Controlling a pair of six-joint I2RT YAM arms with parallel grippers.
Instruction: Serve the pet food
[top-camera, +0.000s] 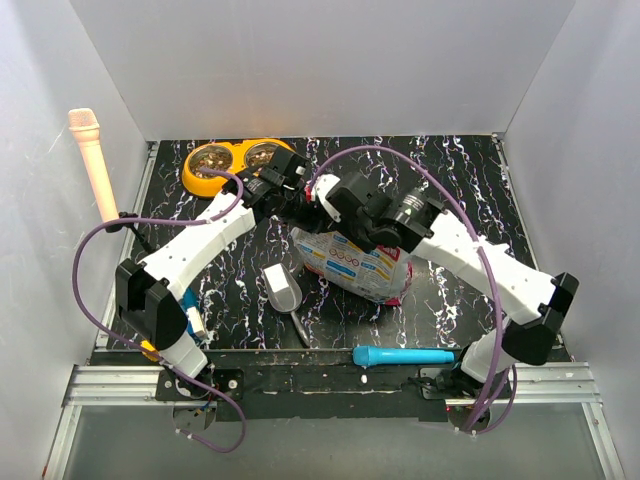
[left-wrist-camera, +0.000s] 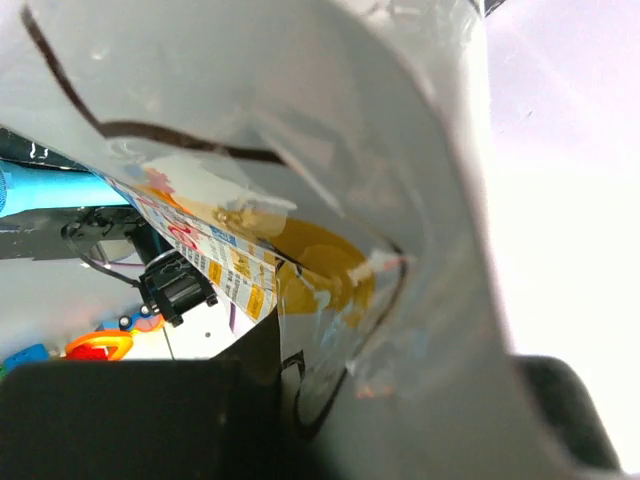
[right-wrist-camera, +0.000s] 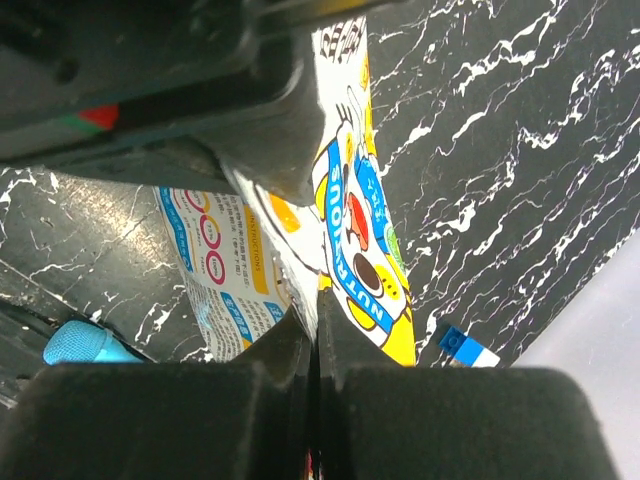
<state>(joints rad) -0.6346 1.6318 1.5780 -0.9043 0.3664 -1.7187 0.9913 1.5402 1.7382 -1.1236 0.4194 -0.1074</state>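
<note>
You find the pet food (top-camera: 210, 160) as brown kibble in the two steel cups of the orange double bowl (top-camera: 192, 181), which sits at the far edge of the bench (top-camera: 450, 170), towards its far left corner. Any further kibble cannot be confirmed, because the pouch (top-camera: 355, 265) is opaque from above and the left wrist view into it is blurred. The pouch stands upright at the middle of the bench, a printed face towards the near edge, with its upper end lifted to where both arms meet. Your left gripper (left-wrist-camera: 395, 400) is clamped on that upper end: silvery film fills its wrist view and runs down between the dark fingers. Your right gripper (right-wrist-camera: 315, 340) has its fingers pressed together on the printed edge of the pouch, with only a thin seam showing between them. The two grippers stand just beside each other over the pouch's upper end, between the bowl and the pouch body. A grey scoop (top-camera: 283, 289) lies on the bench just left of the pouch, apart from it, mouth upward and handle pointing to the near edge. A blue cylinder (top-camera: 405, 356) lies along the near edge, right of centre. A small blue block (right-wrist-camera: 462, 345) lies on the marbled surface by the wall. A peach rod (top-camera: 92, 160) leans at the left edge, against the wall.
</note>
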